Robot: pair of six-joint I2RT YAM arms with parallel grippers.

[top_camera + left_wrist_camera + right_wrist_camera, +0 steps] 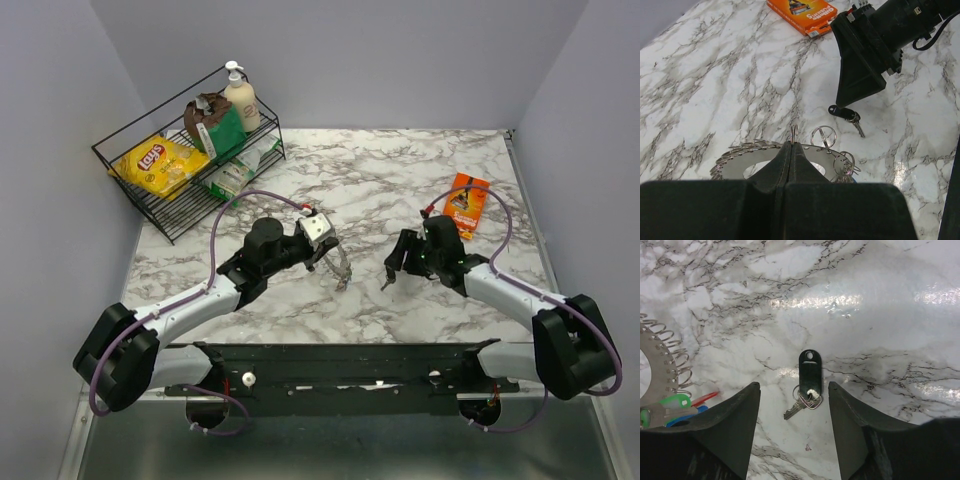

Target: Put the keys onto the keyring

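Now the white marbled tabletop [400, 170] is stretching wide between the black wire rack [130, 190] at its far-left corner and the flat orange packet [466, 204] near its right edge. The left gripper [791, 146] is pinching the rim of the large toothed grey metal keyring [740, 162], fingers fully together. The right gripper [794, 387] is standing spread, astride the small black-headed key [809, 371], which is lying flat with open marble showing on both sides.

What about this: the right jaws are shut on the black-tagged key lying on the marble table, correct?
No. The right gripper has its jaws open, with the black-tagged key lying on the marble table between them; the right wrist view shows it.
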